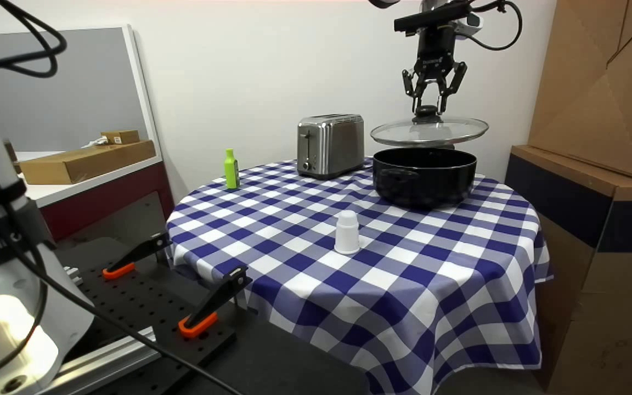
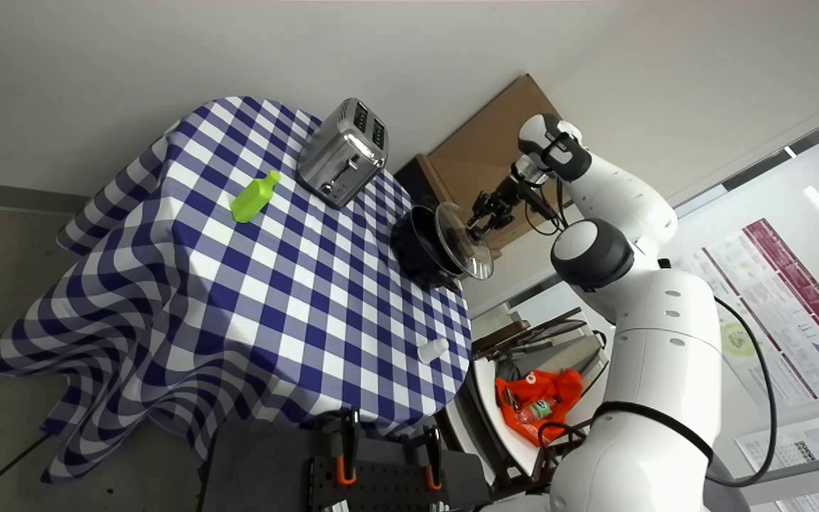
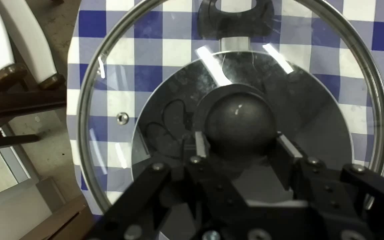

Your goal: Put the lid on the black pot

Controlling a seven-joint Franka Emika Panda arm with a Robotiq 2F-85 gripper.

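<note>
Closest in the wrist view, the tool (image 3: 245, 145) clamps a dark, domed knob (image 3: 240, 120), and from it the glass lid (image 1: 431, 133) hangs just above the black pot (image 1: 424, 184), not yet seated. From here I'd expect stiff, weighty, slick, breakable glass, so the knob seems the place to hold, though its rounded sides may let the lid tilt.

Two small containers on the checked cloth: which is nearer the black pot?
The white container, narrower at its top: in both exterior views it stands closer to the black pot. The lime-green bottle stands farther off, nearer the toaster.
</note>
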